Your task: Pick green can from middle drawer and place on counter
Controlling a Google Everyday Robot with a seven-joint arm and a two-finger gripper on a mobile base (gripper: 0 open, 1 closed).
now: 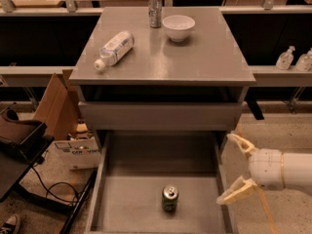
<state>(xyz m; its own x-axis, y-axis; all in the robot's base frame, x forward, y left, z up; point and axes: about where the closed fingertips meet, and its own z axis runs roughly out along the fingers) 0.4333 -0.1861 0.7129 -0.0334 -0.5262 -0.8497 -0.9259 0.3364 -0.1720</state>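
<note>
1. The green can [170, 198] stands upright in the middle drawer [127, 204], near the front and about in the middle. Its silver top faces up. The marks on its side are too small to read.
2. The drawer is pulled out, and the can is the only thing in it.
3. The end effector [239, 168] is to the right of the drawer, just past its side wall. Its two pale fingers [242, 143] are spread wide and hold nothing.
4. On the tabletop [204, 62] a tall silver can [155, 3] stands at the back, with a white bowl [178, 27] just beside it. The inside of the bowl shows only white.
5. A clear bottle [115, 48] lies on its side at the left of the tabletop. I cannot read its label.
6. A cardboard box [78, 152] on the floor at the left has dark letters, too blurry to read.
</note>
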